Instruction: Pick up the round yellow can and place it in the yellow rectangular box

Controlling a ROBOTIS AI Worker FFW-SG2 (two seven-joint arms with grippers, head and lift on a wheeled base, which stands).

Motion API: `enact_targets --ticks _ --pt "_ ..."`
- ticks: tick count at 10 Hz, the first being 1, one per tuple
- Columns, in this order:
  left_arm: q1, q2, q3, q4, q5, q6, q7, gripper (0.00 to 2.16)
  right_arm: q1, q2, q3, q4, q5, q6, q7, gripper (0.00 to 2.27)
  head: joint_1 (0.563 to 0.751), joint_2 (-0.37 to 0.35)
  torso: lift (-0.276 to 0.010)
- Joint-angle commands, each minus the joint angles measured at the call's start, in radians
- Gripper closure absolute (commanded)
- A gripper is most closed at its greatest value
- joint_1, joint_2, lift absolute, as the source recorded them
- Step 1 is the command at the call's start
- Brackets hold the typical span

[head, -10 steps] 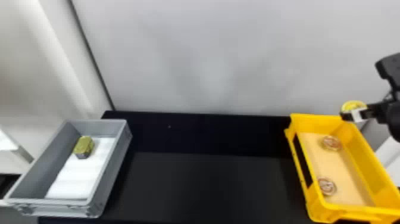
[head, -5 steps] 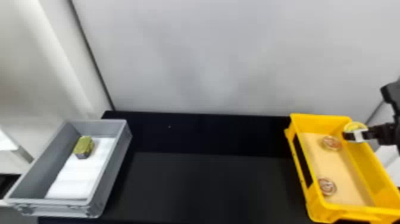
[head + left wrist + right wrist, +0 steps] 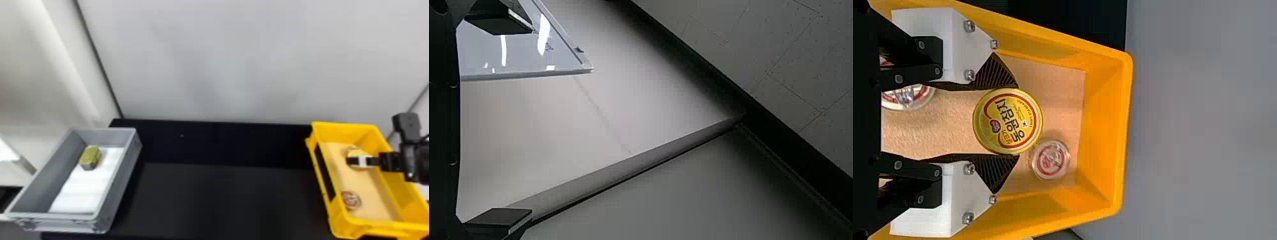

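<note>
Right gripper (image 3: 359,161) clamped on round yellow can (image 3: 1008,121), label (image 3: 1012,120) dark-lettered, over yellow box (image 3: 344,126); left gripper (image 3: 529,121) jaws apart

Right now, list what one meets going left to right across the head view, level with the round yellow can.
Gray box's left wall, green-gold block, white liner, gray box's right wall, black tabletop, yellow rectangular box's left wall, round yellow can, right arm.
</note>
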Motion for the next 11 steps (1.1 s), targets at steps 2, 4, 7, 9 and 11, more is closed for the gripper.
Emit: enact_targets --ticks 2,4,7,9,11 --pt "0.001 -0.003 0.0 0.0 -0.004 -0.007 0.0 0.0 0.006 -0.006 0.008 0.097 -0.066 -0.054 -0.02 0.69 0.692 0.054 -0.003" --pt "0.0 -0.003 0.0 0.0 -0.004 -0.009 -0.001 0.0 0.013 -0.01 0.011 0.117 -0.092 -0.071 -0.03 0.69 0.692 0.054 -0.003" --pt "-0.002 0.0 0.0 -0.003 -0.004 -0.009 -0.003 0.0 0.026 -0.012 0.009 0.117 -0.115 -0.071 -0.052 0.69 0.692 0.054 -0.003" --pt "-0.002 0.0 0.0 -0.003 -0.004 -0.007 -0.004 0.0 0.026 -0.014 0.014 0.117 -0.126 -0.074 -0.059 0.69 0.692 0.054 -0.003" --pt "-0.002 0.0 0.0 -0.003 -0.004 -0.007 -0.006 0.0 0.026 -0.014 0.014 0.111 -0.141 -0.06 -0.081 0.54 0.692 0.054 -0.003"
